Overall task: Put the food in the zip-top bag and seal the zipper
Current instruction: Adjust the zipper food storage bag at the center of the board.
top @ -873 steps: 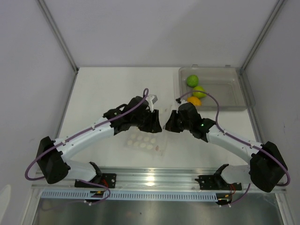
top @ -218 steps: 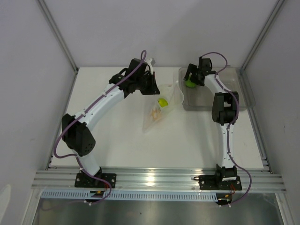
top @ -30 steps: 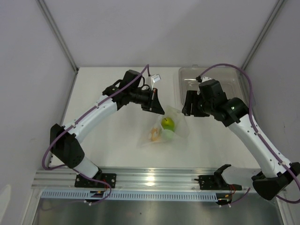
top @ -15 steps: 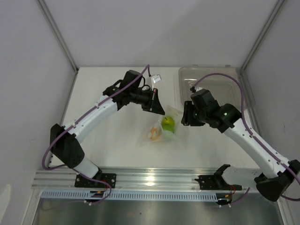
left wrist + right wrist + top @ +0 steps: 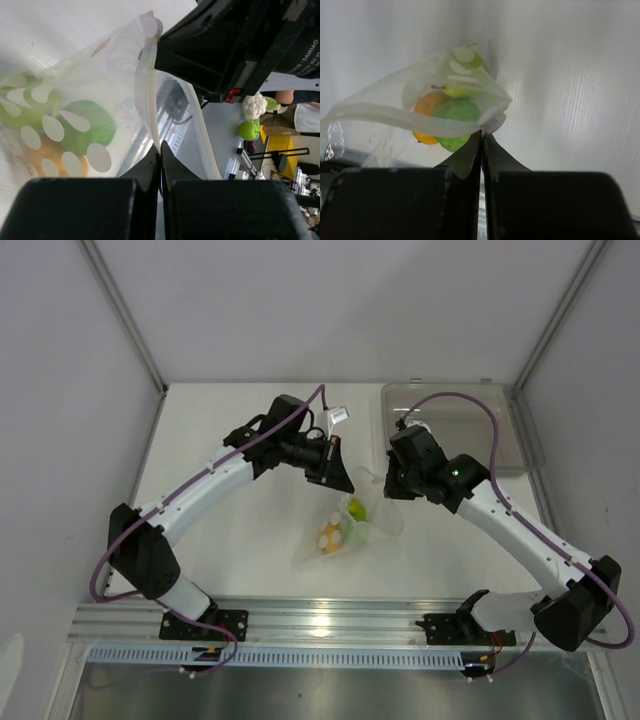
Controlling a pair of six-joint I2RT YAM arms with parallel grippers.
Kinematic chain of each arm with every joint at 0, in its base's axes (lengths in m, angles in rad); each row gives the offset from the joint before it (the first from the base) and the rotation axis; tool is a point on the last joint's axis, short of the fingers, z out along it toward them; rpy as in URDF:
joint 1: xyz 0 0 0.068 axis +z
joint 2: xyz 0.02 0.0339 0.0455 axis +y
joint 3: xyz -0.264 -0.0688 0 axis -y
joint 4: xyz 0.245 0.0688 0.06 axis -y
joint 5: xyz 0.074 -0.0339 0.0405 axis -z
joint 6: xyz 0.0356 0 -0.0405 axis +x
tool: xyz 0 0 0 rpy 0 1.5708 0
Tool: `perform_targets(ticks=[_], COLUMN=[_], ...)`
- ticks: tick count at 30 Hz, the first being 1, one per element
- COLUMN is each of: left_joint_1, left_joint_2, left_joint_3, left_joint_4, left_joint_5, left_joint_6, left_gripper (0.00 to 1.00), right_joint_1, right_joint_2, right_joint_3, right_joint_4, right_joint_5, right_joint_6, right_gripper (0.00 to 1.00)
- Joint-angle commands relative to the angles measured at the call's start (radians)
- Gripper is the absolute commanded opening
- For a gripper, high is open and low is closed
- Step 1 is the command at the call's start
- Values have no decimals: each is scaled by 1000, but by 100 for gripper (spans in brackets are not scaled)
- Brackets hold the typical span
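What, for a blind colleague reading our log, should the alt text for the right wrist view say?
The right gripper, shut, pinches an edge of the clear dotted zip-top bag over the white table. One orange piece and green pieces show through the plastic.

L wrist cam: zip-top bag (image 5: 115, 60) cut off at 9 o'clock; orange piece (image 5: 30, 152) mostly behind printed dots (image 5: 97, 157) & green piece (image 5: 87, 125). R wrist cam: bag runs off at 9 o'clock too. Top cam: L gripper (image 5: 343, 483) & R gripper (image 5: 392, 489) tips hidden from above; zipper (image 5: 148, 90) too thin to tell there.
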Motion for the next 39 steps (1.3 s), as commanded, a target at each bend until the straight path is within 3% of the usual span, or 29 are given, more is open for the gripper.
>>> perform_targets(ticks=[1, 5, 9, 11, 12, 17, 18, 19, 20, 24, 27, 31, 32, 35, 39], left_joint_1=[-18, -27, -29, -32, -33, -50, -56, -66, -88, -153, -172, -194, -199, -243, -412], left_joint_2=[-41, -43, -89, -150, -179, -424, -469, -512, -552, -735, -801, -986, -1009, -1026, -1031], left_joint_3=[-20, -25, -63, -118, -165, -393, -423, -452, -477, -606, -673, -919, -946, -965, -994], left_joint_4=[20, -3, 26, 67, 128, 319, 389, 423, 454, 551, 619, 804, 853, 797, 828], left_joint_5=[42, -4, -134, -181, -202, -404, -447, -530, -576, -756, -765, -724, -715, -767, -917], left_joint_6=[36, 58, 46, 33, 26, 15, 15, 18, 24, 108, 102, 111, 133, 166, 245], left_gripper=[1, 7, 44, 50, 64, 79, 87, 89, 99, 100, 100, 99, 99, 100, 100], right_joint_1=[7, 10, 10, 0, -3, -29, -33, -33, -42, -66, -91, -115, -118, -119, -114], right_joint_2=[20, -12, -6, 5, 15, 37, 41, 55, 61, 77, 68, 58, 54, 51, 54], right_joint_3=[31, 69, 135, 163, 168, 224, 235, 246, 259, 258, 238, 224, 221, 207, 192], right_joint_4=[39, -18, -102, -131, -145, -181, -185, -190, -202, -205, -193, -173, -168, -153, -142], right_joint_5=[32, 60, 74, 69, 52, 2, 0, -2, 0, -14, -29, -73, -78, -89, -91], right_joint_6=[56, 109, 123, 132, 137, 152, 154, 154, 154, 151, 145, 134, 131, 135, 143], right_gripper=[0, 0, 0, 0, 0, 0, 0, 0, 0, 0, 0, 0, 0, 0, 0])
